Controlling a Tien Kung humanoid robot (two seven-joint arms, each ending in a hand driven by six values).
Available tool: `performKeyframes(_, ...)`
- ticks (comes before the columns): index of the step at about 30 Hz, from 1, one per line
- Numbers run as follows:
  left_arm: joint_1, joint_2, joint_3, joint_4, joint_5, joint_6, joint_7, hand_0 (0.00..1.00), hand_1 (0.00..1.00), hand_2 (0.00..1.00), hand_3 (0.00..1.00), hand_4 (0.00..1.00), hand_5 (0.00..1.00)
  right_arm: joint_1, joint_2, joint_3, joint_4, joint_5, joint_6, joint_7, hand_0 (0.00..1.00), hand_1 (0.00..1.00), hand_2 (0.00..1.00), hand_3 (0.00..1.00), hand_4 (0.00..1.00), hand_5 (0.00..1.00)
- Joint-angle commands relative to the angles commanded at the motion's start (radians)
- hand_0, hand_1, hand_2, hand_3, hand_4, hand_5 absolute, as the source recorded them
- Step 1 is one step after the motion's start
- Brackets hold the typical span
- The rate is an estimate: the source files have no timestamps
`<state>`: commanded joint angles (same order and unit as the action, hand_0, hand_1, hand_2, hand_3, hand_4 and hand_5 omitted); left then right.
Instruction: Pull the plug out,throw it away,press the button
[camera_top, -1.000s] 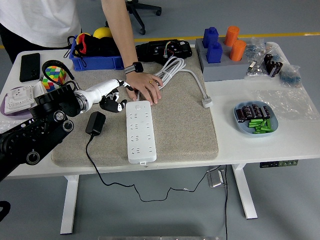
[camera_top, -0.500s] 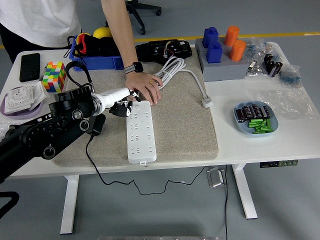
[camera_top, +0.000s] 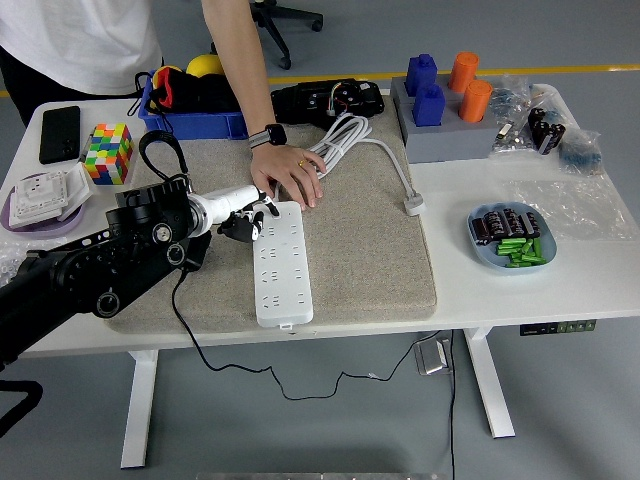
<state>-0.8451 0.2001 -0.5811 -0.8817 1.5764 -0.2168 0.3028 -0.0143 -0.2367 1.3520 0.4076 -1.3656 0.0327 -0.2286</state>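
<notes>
A white power strip (camera_top: 279, 263) lies lengthwise on the grey mat (camera_top: 370, 250). A person's hand (camera_top: 290, 178) rests at its far end. My left hand (camera_top: 247, 220) reaches in from the left and sits at the strip's far left corner, fingers loosely bent, holding nothing. The black plug (camera_top: 199, 248) lies on the mat left of the strip, mostly hidden behind my left forearm; its black cable (camera_top: 185, 322) runs off the table's near edge. The strip's button is not visible. My right arm is out of view.
The strip's white cable (camera_top: 345, 138) coils at the mat's far edge. A blue bin (camera_top: 190, 122), a colour cube (camera_top: 110, 152), a phone (camera_top: 60, 133) and a purple tray (camera_top: 20, 215) are at the left. A grey block (camera_top: 445, 140) and a blue plate (camera_top: 490, 252) are at the right.
My left arm has come down at the strip's far left corner. The plug stays on the mat. The person's hand has not moved.
</notes>
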Motion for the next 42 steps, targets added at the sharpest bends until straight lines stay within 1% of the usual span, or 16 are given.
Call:
performKeyframes(5, -0.005, -0.010, 0.013, 0.020, -0.003, -0.002, 0.007, 0.053, 0.021, 0.104, 0.798, 0.002, 0.002, -0.001, 0.000, 0.002, -0.002, -0.001, 0.000, 0.000, 0.752, 0.694, 0.717, 0.730, 0.773, 0.628)
performKeyframes(10, -0.003, -0.011, 0.028, 0.014, -0.007, 0.000, 0.007, 0.053, 0.021, 0.104, 0.798, 0.002, 0.002, -0.001, 0.000, 0.002, 0.000, -0.001, -0.001, 0.000, 0.752, 0.694, 0.717, 0.730, 0.773, 0.628)
performKeyframes(13, 0.001, -0.009, 0.014, 0.002, -0.006, 0.004, 0.001, 0.053, 0.021, 0.104, 0.796, 0.002, 0.002, -0.001, 0.000, 0.002, 0.000, -0.001, -0.001, 0.000, 0.752, 0.694, 0.717, 0.730, 0.773, 0.628)
performKeyframes(17, 0.019, 0.003, -0.073, -0.042, 0.019, 0.012, -0.007, 0.054, 0.023, 0.105, 0.791, 0.002, 0.002, -0.003, 0.002, 0.004, 0.000, -0.002, 0.000, 0.000, 0.752, 0.695, 0.717, 0.729, 0.774, 0.628)
performKeyframes(21, 0.057, 0.025, -0.194, -0.114, 0.052, 0.019, -0.019, 0.054, 0.023, 0.105, 0.791, 0.002, 0.002, -0.003, 0.004, 0.009, 0.000, -0.003, 0.000, 0.000, 0.752, 0.695, 0.717, 0.729, 0.774, 0.628)
performKeyframes(22, 0.074, 0.032, -0.228, -0.137, 0.062, 0.023, -0.027, 0.054, 0.023, 0.105, 0.791, 0.002, 0.002, -0.003, 0.004, 0.010, 0.000, -0.003, 0.000, 0.000, 0.752, 0.695, 0.717, 0.729, 0.774, 0.628)
performKeyframes(24, 0.096, 0.040, -0.278, -0.165, 0.077, 0.031, -0.042, 0.055, 0.030, 0.118, 0.791, 0.002, 0.002, -0.003, 0.004, 0.011, 0.000, -0.004, 0.000, 0.000, 0.753, 0.694, 0.717, 0.730, 0.773, 0.628)
performKeyframes(28, 0.173, 0.060, -0.401, -0.244, 0.101, 0.066, -0.095, 0.055, 0.030, 0.118, 0.791, 0.002, 0.002, -0.004, 0.004, 0.016, 0.000, -0.006, 0.000, 0.000, 0.753, 0.694, 0.717, 0.730, 0.773, 0.628)
performKeyframes(29, 0.194, 0.063, -0.428, -0.264, 0.104, 0.075, -0.106, 0.150, 0.103, 0.207, 0.775, 0.435, 0.002, -0.004, 0.005, 0.017, 0.000, -0.007, 0.000, 0.000, 0.751, 0.695, 0.717, 0.730, 0.773, 0.628)
performKeyframes(32, 0.259, 0.068, -0.513, -0.321, 0.100, 0.101, -0.135, 0.150, 0.103, 0.207, 0.775, 0.435, 0.002, -0.003, 0.005, 0.018, 0.001, -0.008, -0.001, 0.000, 0.751, 0.695, 0.717, 0.730, 0.773, 0.628)
performKeyframes(34, 0.308, 0.069, -0.570, -0.360, 0.094, 0.132, -0.168, 0.150, 0.103, 0.207, 0.775, 0.435, 0.002, -0.001, 0.006, 0.017, 0.001, -0.008, -0.001, 0.000, 0.751, 0.695, 0.717, 0.730, 0.773, 0.628)
performKeyframes(35, 0.328, 0.068, -0.593, -0.375, 0.091, 0.144, -0.180, 0.434, 0.447, 0.508, 0.828, 0.701, 0.002, 0.000, 0.006, 0.016, 0.002, -0.008, 0.000, 0.000, 0.752, 0.695, 0.717, 0.730, 0.773, 0.628)
performKeyframes(38, 0.399, 0.059, -0.669, -0.416, 0.079, 0.182, -0.215, 0.434, 0.447, 0.508, 0.828, 0.701, 0.002, 0.002, 0.007, 0.017, 0.003, -0.007, -0.001, 0.000, 0.752, 0.695, 0.717, 0.730, 0.773, 0.628)
performKeyframes(40, 0.437, 0.048, -0.716, -0.431, 0.088, 0.190, -0.221, 0.434, 0.447, 0.508, 0.828, 0.701, 0.002, 0.003, 0.006, 0.017, 0.003, -0.008, -0.001, 0.000, 0.752, 0.695, 0.717, 0.730, 0.773, 0.628)
performKeyframes(41, 0.459, 0.043, -0.747, -0.442, 0.097, 0.194, -0.225, 0.796, 0.760, 0.737, 0.850, 0.727, 0.056, 0.004, 0.005, 0.017, 0.002, -0.008, -0.001, 0.000, 0.752, 0.694, 0.717, 0.730, 0.774, 0.629)
performKeyframes(42, 0.472, 0.041, -0.769, -0.448, 0.101, 0.197, -0.228, 0.796, 0.760, 0.737, 0.850, 0.727, 0.056, 0.005, 0.005, 0.016, 0.002, -0.009, -0.001, 0.000, 0.752, 0.694, 0.717, 0.730, 0.774, 0.629)
